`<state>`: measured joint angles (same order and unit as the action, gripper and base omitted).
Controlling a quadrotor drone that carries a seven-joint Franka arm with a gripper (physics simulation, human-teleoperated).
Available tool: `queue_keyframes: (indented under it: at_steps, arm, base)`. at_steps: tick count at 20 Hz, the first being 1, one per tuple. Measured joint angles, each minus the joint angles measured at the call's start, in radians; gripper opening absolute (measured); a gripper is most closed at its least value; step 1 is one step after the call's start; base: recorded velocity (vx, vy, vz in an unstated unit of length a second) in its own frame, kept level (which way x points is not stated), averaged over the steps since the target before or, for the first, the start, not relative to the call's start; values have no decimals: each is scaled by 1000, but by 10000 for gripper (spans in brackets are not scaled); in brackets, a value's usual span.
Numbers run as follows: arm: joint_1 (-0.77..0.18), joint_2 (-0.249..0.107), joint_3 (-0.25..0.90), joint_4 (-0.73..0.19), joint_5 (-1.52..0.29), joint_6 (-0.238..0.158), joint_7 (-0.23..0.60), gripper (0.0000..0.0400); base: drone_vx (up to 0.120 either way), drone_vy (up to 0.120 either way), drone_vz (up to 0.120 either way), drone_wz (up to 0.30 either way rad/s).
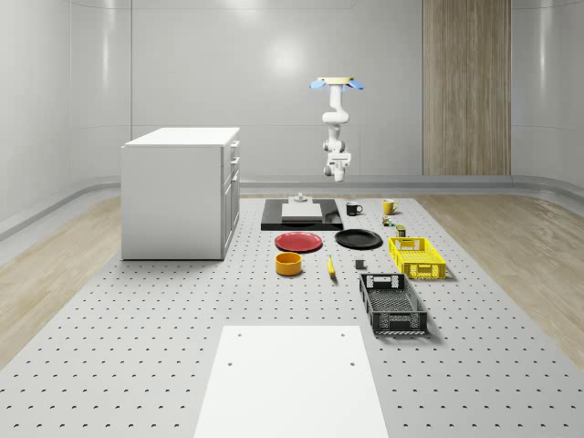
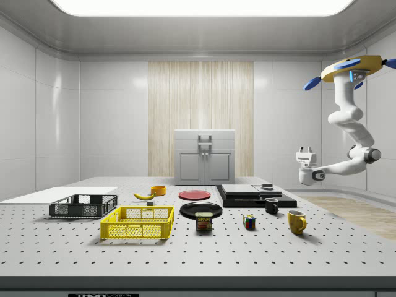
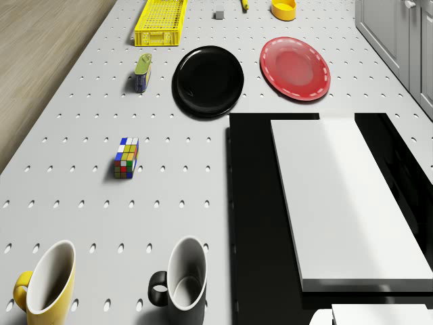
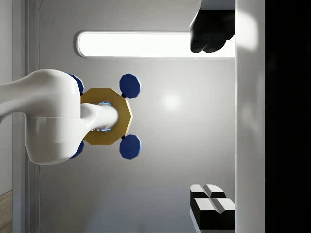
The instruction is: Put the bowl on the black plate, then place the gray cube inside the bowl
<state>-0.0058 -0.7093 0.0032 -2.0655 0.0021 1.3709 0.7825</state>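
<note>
An orange-yellow bowl stands on the table, toward the whole-scene view's near left of the black plate. The small gray cube lies on the table on the near side of that plate. The drone hovers high over the table's far end. Its arm is folded, so the gripper points up at the drone's underside. It hangs far from the bowl, open and empty.
A red plate lies beside the black one. A black slab with a white block and two mugs sit below the drone. A yellow crate, black crate, banana and white cabinet are also here.
</note>
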Motion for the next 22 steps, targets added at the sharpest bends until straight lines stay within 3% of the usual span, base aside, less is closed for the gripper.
queue_keyframes:
  at_steps: [22]
  arm:
    - [-3,1,3,19,0,-1,-1,400]
  base:
    - [120,-120,0,0]
